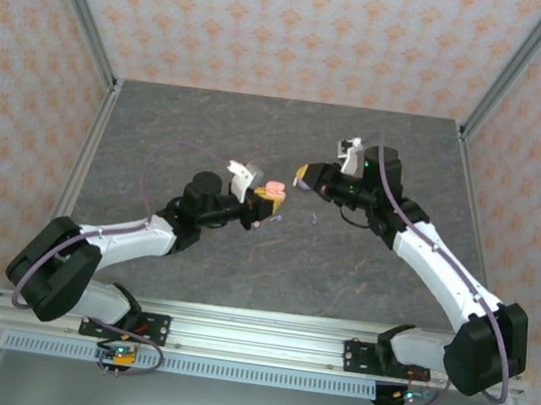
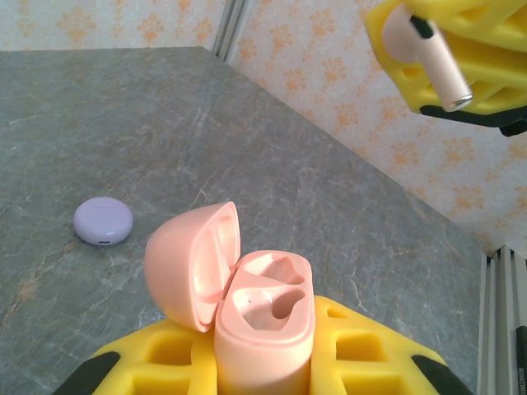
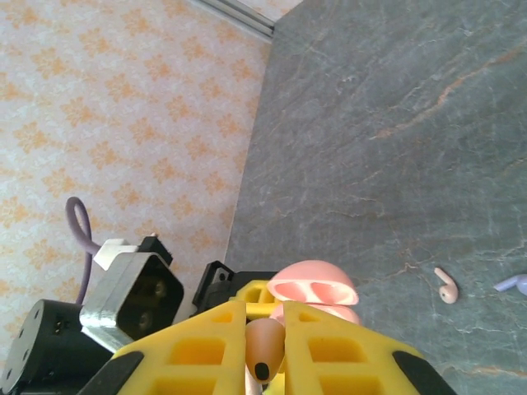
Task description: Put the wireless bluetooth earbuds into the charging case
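Observation:
My left gripper (image 1: 265,200) is shut on an open salmon-pink charging case (image 2: 265,317), its lid (image 2: 191,265) swung back to the left and both sockets empty. Just right of it and apart from it, my right gripper (image 1: 305,175) is shut on a salmon-pink earbud (image 2: 430,59), pinched between the yellow fingers (image 3: 206,346). From the right wrist view the held earbud's stem points away from the case (image 3: 314,290) just beyond. Another pink earbud (image 3: 446,285) and a lilac earbud (image 3: 510,284) lie loose on the table.
A closed lilac case (image 2: 102,220) sits on the grey stone-patterned table (image 1: 260,131), beyond the left gripper. Patterned walls with metal corner posts (image 1: 77,4) enclose the table on three sides. The loose pink earbud (image 1: 278,219) and lilac earbud (image 1: 314,217) lie below the grippers.

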Controlling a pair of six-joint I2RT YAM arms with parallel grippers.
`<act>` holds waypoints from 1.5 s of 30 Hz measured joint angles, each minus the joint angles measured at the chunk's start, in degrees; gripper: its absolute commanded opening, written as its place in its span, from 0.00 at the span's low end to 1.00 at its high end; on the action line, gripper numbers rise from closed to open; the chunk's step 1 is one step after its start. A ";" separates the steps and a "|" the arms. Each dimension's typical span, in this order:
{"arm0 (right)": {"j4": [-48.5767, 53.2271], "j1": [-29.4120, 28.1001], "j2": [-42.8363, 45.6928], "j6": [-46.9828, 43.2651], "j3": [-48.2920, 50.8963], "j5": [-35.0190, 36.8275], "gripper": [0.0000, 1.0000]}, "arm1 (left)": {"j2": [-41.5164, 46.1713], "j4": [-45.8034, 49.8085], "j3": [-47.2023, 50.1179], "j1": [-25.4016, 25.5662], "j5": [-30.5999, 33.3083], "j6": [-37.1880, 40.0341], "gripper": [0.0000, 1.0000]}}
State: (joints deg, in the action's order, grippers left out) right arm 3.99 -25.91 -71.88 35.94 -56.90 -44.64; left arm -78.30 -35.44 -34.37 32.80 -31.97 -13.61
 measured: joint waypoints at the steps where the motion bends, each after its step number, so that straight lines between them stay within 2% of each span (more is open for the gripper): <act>1: 0.26 -0.39 0.11 -0.26 -0.44 0.15 0.16 | 0.02 0.00 -0.22 0.20 -0.17 0.02 0.05; 10: 3.06 -3.19 0.72 -3.28 -2.25 2.25 0.16 | 0.00 0.02 -0.66 0.24 -1.03 0.02 0.05; 26: 4.96 -3.69 1.14 -5.81 -2.25 4.83 0.15 | 0.00 -0.02 -1.62 0.76 -5.64 -0.11 0.06; 45: 5.27 -4.35 1.66 -7.34 -2.25 7.82 0.16 | -0.76 -4.02 -3.32 0.87 -6.73 -6.05 0.06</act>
State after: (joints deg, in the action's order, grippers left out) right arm 9.26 -30.26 -70.22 28.60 -59.16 -36.82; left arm -79.07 -39.46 -37.69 33.67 -38.70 -19.66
